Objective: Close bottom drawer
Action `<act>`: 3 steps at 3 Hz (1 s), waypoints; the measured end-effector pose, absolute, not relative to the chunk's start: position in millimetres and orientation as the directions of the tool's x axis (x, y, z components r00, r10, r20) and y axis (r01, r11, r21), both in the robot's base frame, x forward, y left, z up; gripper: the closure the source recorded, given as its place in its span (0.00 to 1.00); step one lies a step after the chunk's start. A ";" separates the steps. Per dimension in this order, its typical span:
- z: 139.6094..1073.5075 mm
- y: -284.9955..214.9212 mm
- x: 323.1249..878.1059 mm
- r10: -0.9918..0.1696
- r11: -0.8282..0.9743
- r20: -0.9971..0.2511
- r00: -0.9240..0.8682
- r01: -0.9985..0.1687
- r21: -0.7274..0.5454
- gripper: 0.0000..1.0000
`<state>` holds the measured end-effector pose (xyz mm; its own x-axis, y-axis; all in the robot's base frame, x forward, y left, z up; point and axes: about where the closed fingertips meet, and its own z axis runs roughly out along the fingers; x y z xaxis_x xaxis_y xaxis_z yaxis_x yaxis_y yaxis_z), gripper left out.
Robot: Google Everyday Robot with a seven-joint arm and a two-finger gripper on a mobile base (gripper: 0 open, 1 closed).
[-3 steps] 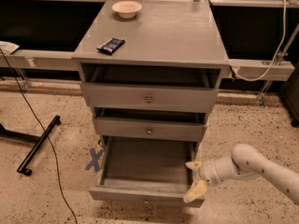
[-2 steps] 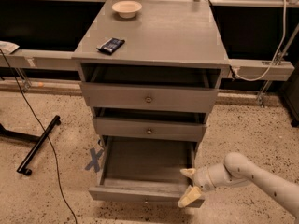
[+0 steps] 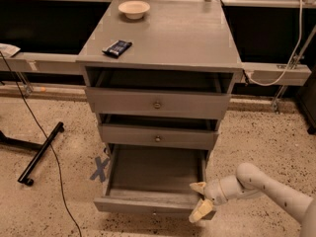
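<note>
Cabinet (image 3: pixel 177 38) of grey wood stands on a speckled floor (image 3: pixel 59 201). Its bottom drawer (image 3: pixel 148 204) is pulled far out, well past the two above, with nothing visible inside. It looks like a stiff wooden box, probably light, that should slide under a steady push but may skew if pushed far off-centre. The gripper (image 3: pixel 200 200) sits at the front panel's right end, its fingers (image 3: pixel 197 186) spread and holding nothing. A flat push on the panel, nearer the knob (image 3: pixel 153 213), seems safest.
</note>
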<state>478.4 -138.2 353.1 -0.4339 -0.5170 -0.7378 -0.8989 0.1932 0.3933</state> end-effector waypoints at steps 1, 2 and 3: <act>314.4 -150.8 457.1 -0.498 0.132 -0.744 -0.445 -0.887 0.442 0.00; 277.3 -156.5 432.0 -0.467 0.067 -0.782 -0.412 -0.899 0.434 0.17; 256.6 -152.0 414.7 -0.462 0.038 -0.819 -0.339 -0.931 0.364 0.41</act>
<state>414.7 -152.0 256.6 -0.3394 -0.4624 -0.8192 -0.9306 0.0382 0.3640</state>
